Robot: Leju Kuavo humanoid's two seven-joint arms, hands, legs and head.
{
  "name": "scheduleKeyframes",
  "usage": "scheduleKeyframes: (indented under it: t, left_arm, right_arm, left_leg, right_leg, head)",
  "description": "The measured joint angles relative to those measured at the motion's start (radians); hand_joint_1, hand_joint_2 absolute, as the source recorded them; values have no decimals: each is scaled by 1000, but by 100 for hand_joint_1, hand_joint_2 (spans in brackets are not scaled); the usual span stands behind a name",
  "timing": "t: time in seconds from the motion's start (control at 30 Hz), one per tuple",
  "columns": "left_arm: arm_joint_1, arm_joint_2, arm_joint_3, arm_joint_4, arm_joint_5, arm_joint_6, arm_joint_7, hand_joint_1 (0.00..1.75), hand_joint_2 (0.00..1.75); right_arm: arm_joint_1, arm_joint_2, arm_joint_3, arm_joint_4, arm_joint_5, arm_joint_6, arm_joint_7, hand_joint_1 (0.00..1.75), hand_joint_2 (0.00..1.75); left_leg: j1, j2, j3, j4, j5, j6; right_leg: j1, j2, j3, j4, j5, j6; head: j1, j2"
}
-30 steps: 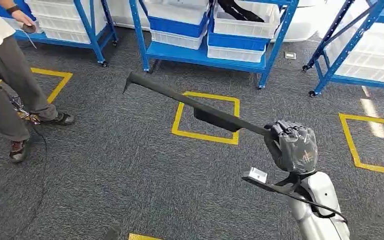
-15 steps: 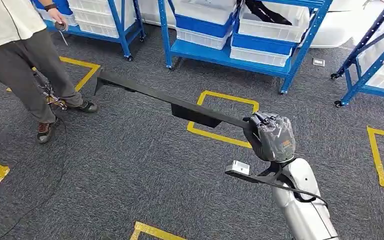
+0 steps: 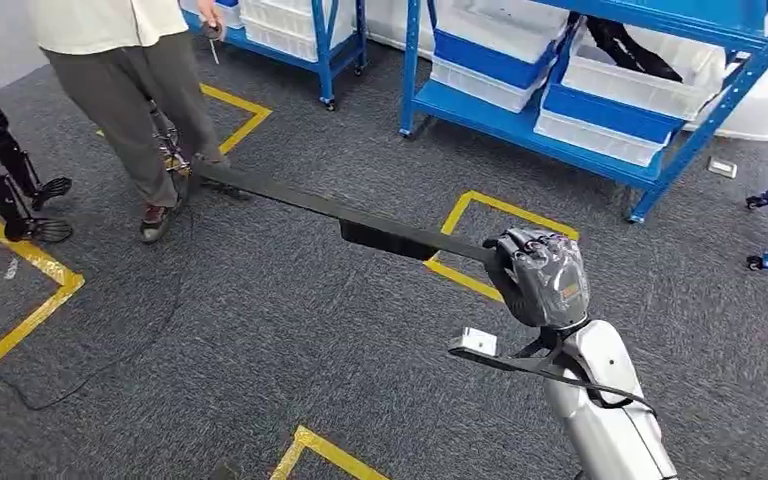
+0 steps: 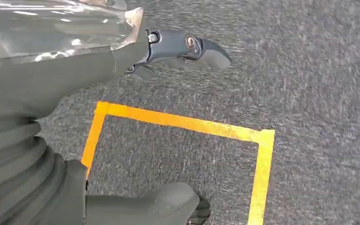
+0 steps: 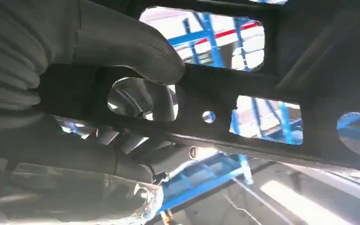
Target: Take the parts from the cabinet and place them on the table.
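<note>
The right hand [image 3: 542, 277] grips one end of the long black part [image 3: 360, 214], fingers wrapped tight; its long axis runs forward-left toward a person's [image 3: 150, 80] feet (close there). The left hand [image 4: 122, 61] hangs with fingers apart, holding nothing

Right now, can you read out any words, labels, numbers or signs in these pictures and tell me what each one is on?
No text can be read.
Right robot hand: a small orange mark on its back, too small to make out.
Long black part held by that robot hand: no lettering visible.
Bins on the blue shelves: no labels visible.
Yellow floor tape: plain lines, no writing.
</note>
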Motion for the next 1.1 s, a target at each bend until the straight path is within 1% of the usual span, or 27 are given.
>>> scheduleKeyframes:
  t: [0.03,0.07,0.17,0.2,0.23,0.27,0.33,0.37,0.4,0.43,0.47,0.5,0.53,0.6,0.67,0.7,0.73,0.77,0.83,0.87,0.9,0.93,0.97,1.0,1.03,1.07,1.1]
  left_arm:
    - [0,-1,0,0,0,1,4,0,175]
    - [0,-1,0,0,-2,3,7,0,175]
    - [13,0,0,1,-12,2,12,0,175]
    - [16,3,0,1,-15,1,13,0,175]
    - [17,3,0,1,-17,1,13,0,175]
    - [15,2,0,1,-18,0,13,0,175]
    - [12,3,0,1,-18,-2,13,0,175]
    - [13,2,0,1,-20,-6,13,0,175]
    - [13,2,-1,1,-20,-10,13,0,175]
    - [13,2,-1,1,-21,-11,13,0,175]
    - [12,3,-1,1,-21,-11,14,0,175]
    - [10,3,-1,1,-21,-11,14,0,175]
    - [7,1,0,1,-21,-11,15,0,175]
    - [0,1,0,0,-21,-11,17,0,175]
    - [1,2,0,1,-21,-10,19,0,175]
    - [1,2,0,1,-21,-9,20,0,175]
    - [2,0,0,1,-21,-8,21,0,175]
    - [0,1,0,1,-21,-9,21,0,175]
    - [-5,1,0,1,-29,-10,22,0,175]
    - [-4,0,0,1,-30,-10,23,0,175]
    - [-3,0,0,1,-31,-11,24,0,175]
    - [-1,1,0,1,-31,-11,25,0,175]
    - [-2,1,0,1,-31,-11,25,0,175]
    - [-2,1,0,1,-31,-11,25,0,175]
    - [-2,0,0,1,-31,-11,25,0,175]
    - [-3,-3,0,1,-31,-10,25,0,175]
    - [-4,-3,0,1,-31,-10,25,0,175]
  right_arm:
    - [1,-2,0,-1,0,1,3,169,175]
    - [1,-2,2,-5,-1,1,3,169,175]
    - [8,-3,4,-16,3,1,13,169,175]
    - [10,-2,4,-19,4,1,16,169,175]
    - [15,-2,4,-24,6,1,17,169,175]
    - [20,-3,4,-29,6,1,18,169,175]
    - [28,-5,4,-31,7,1,18,169,175]
    - [33,-5,4,-31,9,1,20,169,175]
    - [38,-5,4,-31,11,1,21,169,175]
    - [42,-5,4,-32,13,0,21,169,175]
    - [44,-5,4,-32,15,0,21,169,175]
    - [44,-4,5,-32,16,0,21,169,175]
    - [44,-4,5,-37,17,0,22,169,175]
    - [44,-5,3,-43,18,-1,24,169,175]
    - [41,1,5,-45,19,0,24,169,175]
    - [38,1,5,-47,19,-1,24,169,175]
    - [35,0,5,-47,22,0,25,169,175]
    - [34,1,5,-48,21,-1,27,169,175]
    - [37,-1,5,-48,24,0,31,169,175]
    - [39,-2,5,-48,24,-1,34,169,175]
    - [42,-3,5,-48,24,-1,34,169,175]
    - [44,-3,4,-48,25,-1,34,169,175]
    - [47,-3,5,-50,26,-1,34,169,175]
    - [48,-4,4,-54,26,-2,34,169,175]
    - [47,-5,4,-56,27,-2,34,169,175]
    - [49,-5,4,-60,27,-2,34,169,175]
    - [48,-6,3,-63,27,-2,34,169,175]
  left_leg:
    - [-2,-9,-4,1,3,-7]
    - [-5,-18,-10,4,3,-15]
    - [0,-39,-19,-5,16,-35]
    - [5,-21,-24,5,10,-35]
    - [-3,34,-40,38,-18,-38]
    - [-1,65,-69,105,-60,-43]
    - [3,83,-143,268,-137,-51]
    - [4,85,-164,318,-151,-55]
    - [7,87,-160,318,-141,-57]
    - [11,91,-130,269,-113,-59]
    - [13,103,-73,177,-75,-60]
    - [16,128,-14,84,-47,-61]
    - [15,177,24,16,-47,-58]
    - [8,151,16,17,-38,-41]
    - [3,126,9,14,-33,-30]
    - [10,112,15,5,-23,-17]
    - [8,104,13,2,-19,-11]
    - [10,96,10,2,-15,-3]
    - [7,68,1,2,-10,4]
    - [4,53,-2,2,-8,6]
    - [0,38,-5,2,-6,8]
    - [-2,23,-6,2,-4,8]
    - [-3,7,-6,3,-1,7]
    - [-5,-8,-5,3,0,5]
    - [-2,-19,-6,2,2,4]
    - [-10,-31,-10,5,4,-1]
    - [-10,-38,-14,5,6,-5]
  right_leg:
    - [-3,37,11,-36,-3,-5]
    - [4,27,14,-45,6,-15]
    - [10,4,11,-43,16,-32]
    - [-7,-8,14,-48,22,-42]
    - [-3,-16,14,-49,24,-52]
    - [0,-27,13,-49,24,-60]
    - [6,-53,10,-49,23,-62]
    - [8,-65,8,-49,24,-64]
    - [8,-78,8,-49,25,-64]
    - [8,-90,7,-48,25,-64]
    - [7,-103,7,-48,25,-64]
    - [7,-113,8,-48,25,-63]
    - [17,-123,9,-45,23,-57]
    - [22,-140,9,-47,23,-43]
    - [24,-162,19,-55,26,-30]
    - [29,-162,9,-51,20,-21]
    - [19,-110,3,-27,3,-18]
    - [16,-65,-22,29,-28,-23]
    - [14,-34,-104,204,-103,-30]
    - [16,-30,-135,268,-121,-28]
    - [17,-28,-140,278,-118,-23]
    - [17,-27,-121,241,-97,-19]
    - [19,-22,-83,166,-64,-16]
    - [20,-4,-28,58,-22,-16]
    - [22,41,13,-27,6,-22]
    - [29,55,18,-51,5,-30]
    - [28,40,17,-56,10,-33]
  head:
    - [0,0]
    - [1,0]
    - [-2,0]
    - [-2,0]
    - [-6,0]
    - [-15,0]
    - [-13,0]
    - [-13,0]
    - [-13,0]
    - [-13,0]
    - [-12,0]
    - [-13,0]
    - [-14,0]
    - [-3,0]
    - [-3,0]
    - [-4,0]
    - [-2,0]
    - [-1,0]
    - [2,0]
    - [3,0]
    - [2,0]
    - [2,0]
    - [2,0]
    - [2,0]
    - [3,0]
    - [0,0]
    - [2,0]
